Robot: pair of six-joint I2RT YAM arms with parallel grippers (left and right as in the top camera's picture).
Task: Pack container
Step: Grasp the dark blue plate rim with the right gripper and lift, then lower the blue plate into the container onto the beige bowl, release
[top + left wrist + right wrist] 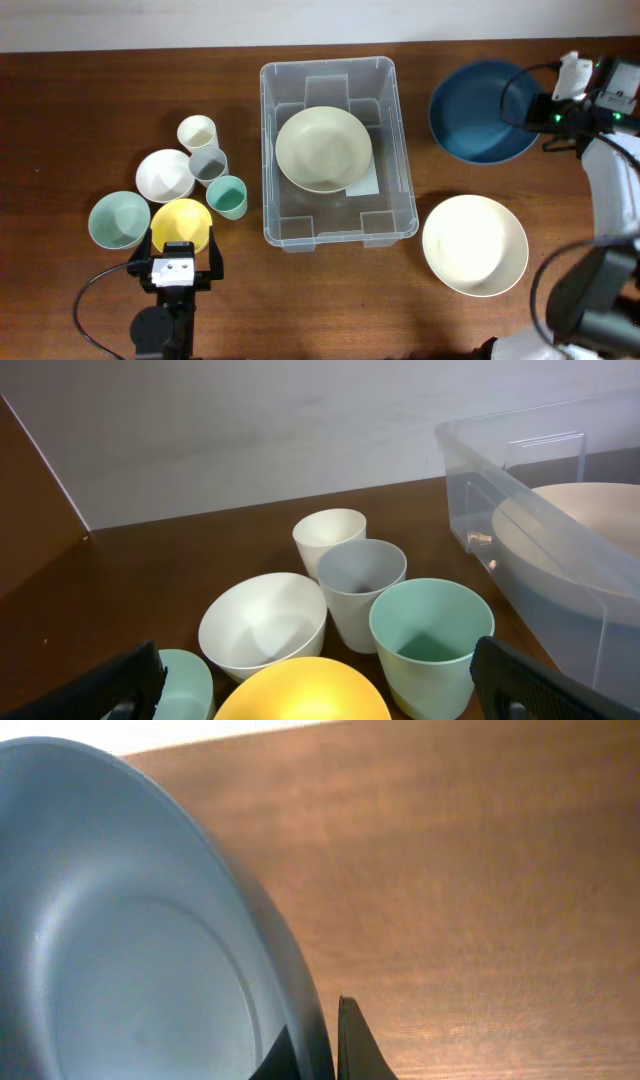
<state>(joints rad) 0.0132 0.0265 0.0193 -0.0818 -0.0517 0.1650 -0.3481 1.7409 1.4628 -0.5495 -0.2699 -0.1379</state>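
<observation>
One cream bowl (pixel 323 148) in the container (pixel 268 160) (right tool (pixel 318 1055) tight on blue bowl (pixel 478 120))

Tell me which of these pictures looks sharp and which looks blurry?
Overhead: evenly lit and sharp, with faint glare along the container rim. Left wrist: grey cup crisp, yellow bowl at the bottom also crisp. Right wrist: blue bowl too close, soft.

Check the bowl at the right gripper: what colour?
Blue. The bowl shows best in the overhead view.
</observation>
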